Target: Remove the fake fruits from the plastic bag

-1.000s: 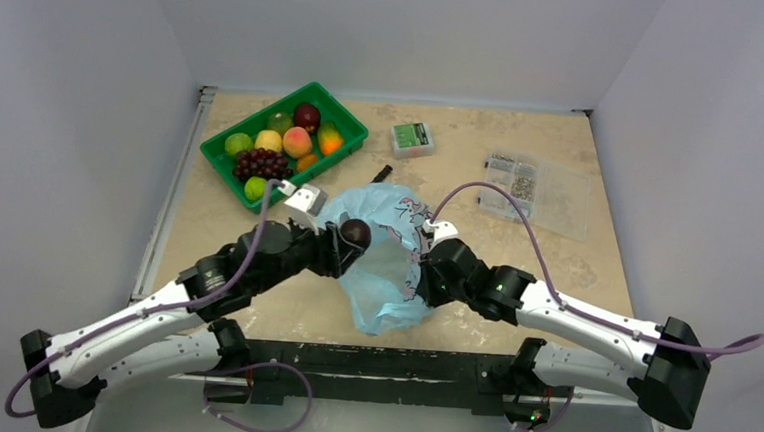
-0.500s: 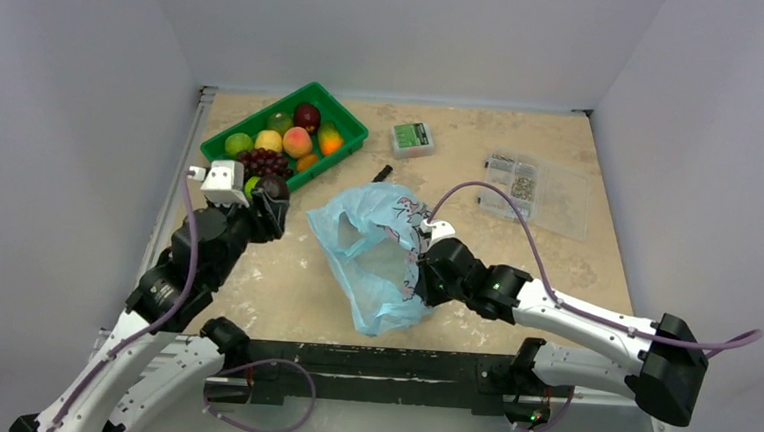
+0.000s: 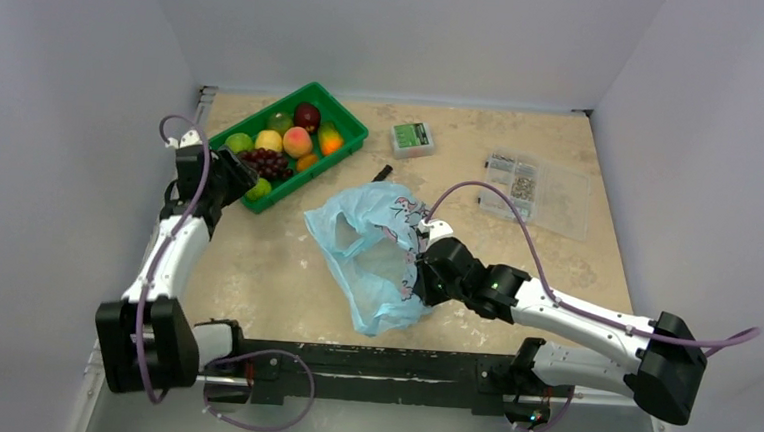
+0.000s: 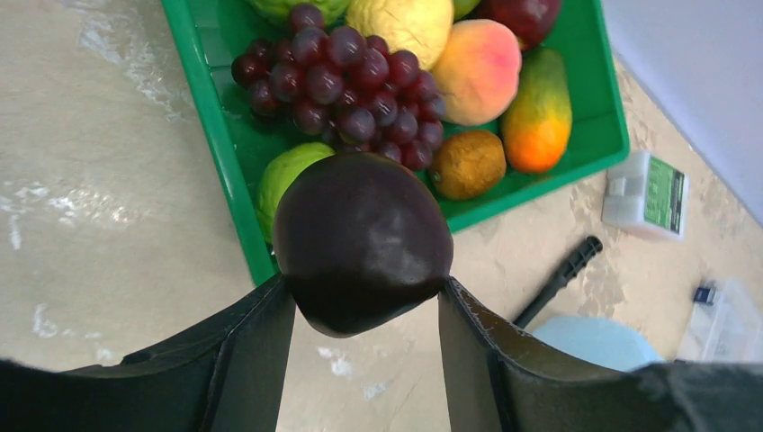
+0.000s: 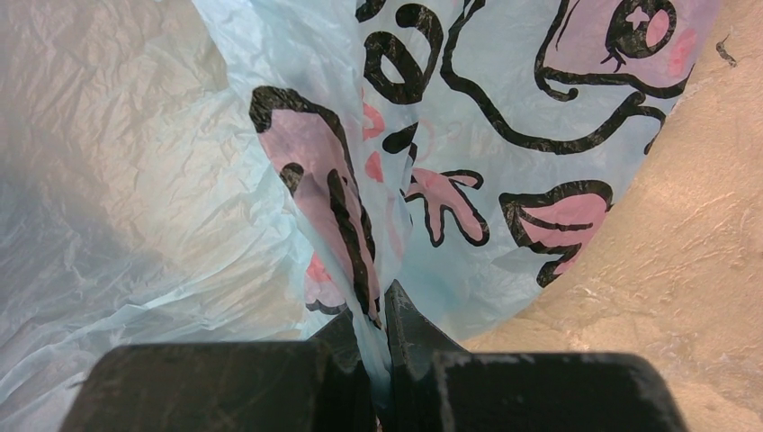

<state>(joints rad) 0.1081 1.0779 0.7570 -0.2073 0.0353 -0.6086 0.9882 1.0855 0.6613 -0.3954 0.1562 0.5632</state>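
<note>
My left gripper (image 3: 238, 175) is shut on a dark purple-brown round fruit (image 4: 363, 238) and holds it above the near rim of the green tray (image 4: 207, 117). In the tray lie a purple grape bunch (image 4: 346, 85), a yellow lemon (image 4: 400, 22), a peach (image 4: 477, 67) and a green round fruit (image 4: 288, 175). The light-blue plastic bag (image 3: 375, 261) lies mid-table, its mouth open to the left. My right gripper (image 3: 425, 274) is shut on a fold of the bag's printed edge (image 5: 360, 234). The bag's inside (image 5: 135, 135) shows no fruit.
A small green-and-white box (image 3: 412, 137) and a black stick (image 3: 382, 173) lie behind the bag. A clear parts organizer (image 3: 535, 190) sits at the back right. Grey walls close in the table on the left, back and right.
My left arm has swung left from the bag's mouth to the tray's near edge, carrying the dark fruit. The right gripper and the bag have stayed in place.
</note>
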